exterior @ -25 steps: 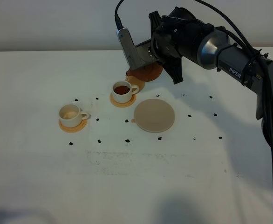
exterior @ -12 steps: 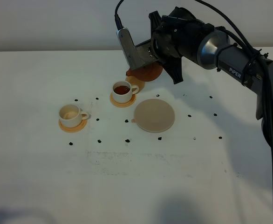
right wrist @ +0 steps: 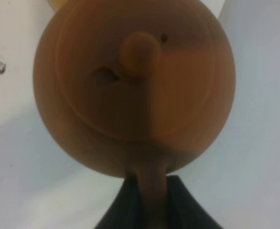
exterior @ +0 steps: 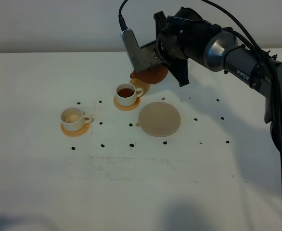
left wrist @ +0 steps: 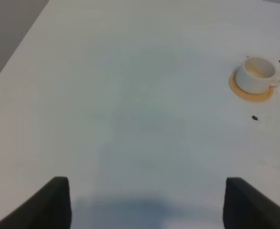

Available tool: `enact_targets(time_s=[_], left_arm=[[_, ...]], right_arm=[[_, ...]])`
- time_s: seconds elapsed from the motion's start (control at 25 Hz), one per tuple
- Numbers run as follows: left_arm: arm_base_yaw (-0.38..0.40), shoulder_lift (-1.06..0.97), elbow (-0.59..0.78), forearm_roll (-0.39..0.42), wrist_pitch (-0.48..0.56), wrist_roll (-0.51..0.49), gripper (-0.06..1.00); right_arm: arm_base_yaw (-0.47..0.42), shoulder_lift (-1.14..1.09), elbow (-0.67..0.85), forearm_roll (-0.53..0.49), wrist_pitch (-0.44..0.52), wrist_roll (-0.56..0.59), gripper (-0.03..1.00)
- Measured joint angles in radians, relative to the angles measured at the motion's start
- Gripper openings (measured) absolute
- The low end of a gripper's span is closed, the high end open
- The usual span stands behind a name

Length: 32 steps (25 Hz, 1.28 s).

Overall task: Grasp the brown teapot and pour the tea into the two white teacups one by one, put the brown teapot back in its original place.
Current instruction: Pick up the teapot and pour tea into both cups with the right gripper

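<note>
Exterior high view, white table (exterior: 44,183) with black dot marks (exterior: 131,144), pale wall (exterior: 49,24) behind, right gripper (exterior: 151,67) clamped on teapot (exterior: 153,75) handle, teapot aloft just behind filled cup (exterior: 126,93), other cup (exterior: 74,118) seemingly empty, trivet (exterior: 160,118) nearby, left gripper (left wrist: 145,210) spread apart.

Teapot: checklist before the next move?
1. Right claw shut on the brown teapot by its handle: ok.
2. Nearer cup holds dark tea: ok.
3. Farther cup filled: not ok, its inside shows pale, no dark tea.
4. Trivet bare for the return: ok.
5. Left claw open and apart from the cups: ok.
6. Tea left inside the teapot: cannot tell.
</note>
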Motion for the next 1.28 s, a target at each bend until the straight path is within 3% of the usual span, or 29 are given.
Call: enact_targets(time_s=[1.28], left_arm=[[0.000,0.000,0.000,0.000,0.000,0.000,0.67]], right_arm=[[0.007,0.000,0.000,-0.030,-0.008,0.000,0.09]])
